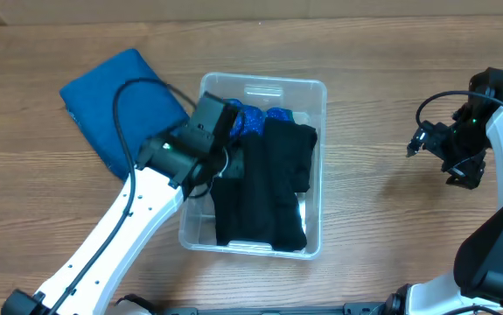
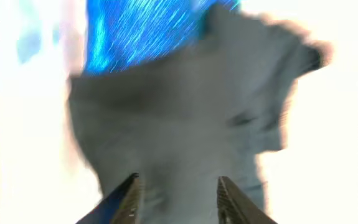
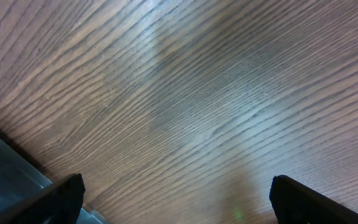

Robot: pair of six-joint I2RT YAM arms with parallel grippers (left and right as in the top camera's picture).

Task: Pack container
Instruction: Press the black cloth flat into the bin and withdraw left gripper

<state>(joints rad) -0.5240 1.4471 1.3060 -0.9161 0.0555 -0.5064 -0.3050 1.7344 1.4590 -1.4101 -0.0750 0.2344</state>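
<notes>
The clear plastic container stands at the table's middle. Inside lie a black folded cloth and a patterned blue cloth at its far end. The black cloth also fills the left wrist view, blurred, with the blue cloth beyond it. My left gripper hangs over the container's left side; its fingers are apart just above the black cloth. My right gripper is open and empty over bare table right of the container; its fingers show wide apart in the right wrist view.
A plain blue folded cloth lies on the wooden table left of the container, partly under the left arm's cable. The container's corner shows at the lower left of the right wrist view.
</notes>
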